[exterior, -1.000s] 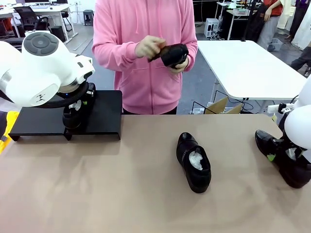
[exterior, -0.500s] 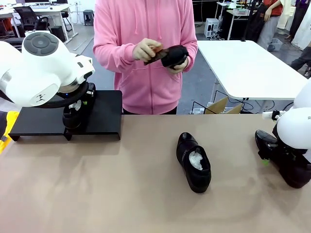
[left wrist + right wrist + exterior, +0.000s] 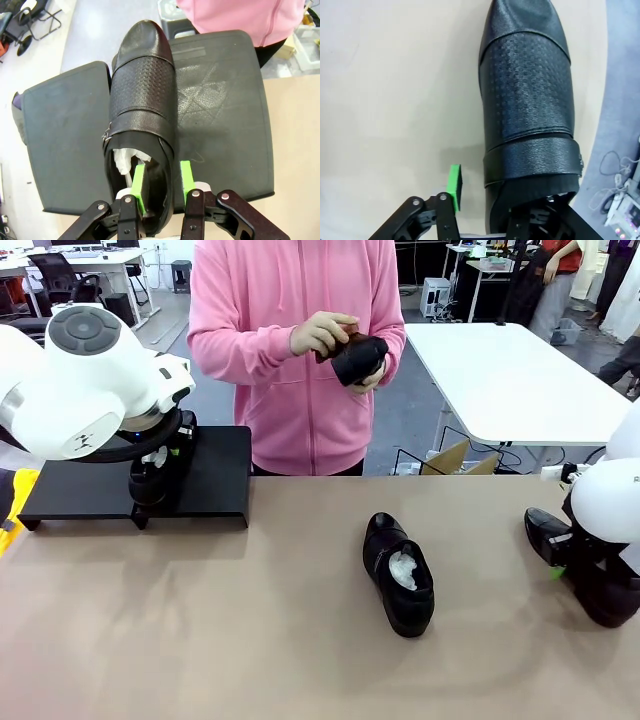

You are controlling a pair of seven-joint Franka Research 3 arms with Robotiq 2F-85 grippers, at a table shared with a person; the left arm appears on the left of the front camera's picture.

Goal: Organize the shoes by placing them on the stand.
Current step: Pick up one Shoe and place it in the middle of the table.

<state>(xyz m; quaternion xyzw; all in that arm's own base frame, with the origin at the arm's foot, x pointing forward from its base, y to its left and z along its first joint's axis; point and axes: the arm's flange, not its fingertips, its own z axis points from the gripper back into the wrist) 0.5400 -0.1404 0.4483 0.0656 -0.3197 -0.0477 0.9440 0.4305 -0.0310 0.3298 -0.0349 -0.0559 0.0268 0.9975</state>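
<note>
**Item 1, stand shoe** [image 3: 142, 90]. It lies lengthwise over the stand [image 3: 220, 100], toe toward the far edge, heel at the near edge. You cannot tell whether the sole is fully down. The left gripper [image 3: 161, 180] stands part open around the side wall at the heel opening, one green pad inside and one outside.
Risk: if you pull away before lifting clear, you drag the heel off the near edge.

**Item 2, right shoe** [image 3: 527, 100]. It sits on the table [image 3: 250, 640], near the right edge. The right gripper [image 3: 495, 197] is at its heel. One pad [image 3: 454, 186] stands clear of the outer wall and the other finger is hidden, so you cannot tell whether it grips.
Risk: glossy leather and a thin bite, so the shoe may slip or swing toe-down on lifting.

**Item 3, middle shoe** [image 3: 398, 575]. It lies loose on the table, between the right shoe and the stand.
Risk: a low carry across could clip it.

**Item 4, fourth shoe** [image 3: 358, 357]. It is in the person's hand [image 3: 322, 335], beyond the far edge.
Risk: if the person reaches in, that arm may cross your path to the stand.
</note>
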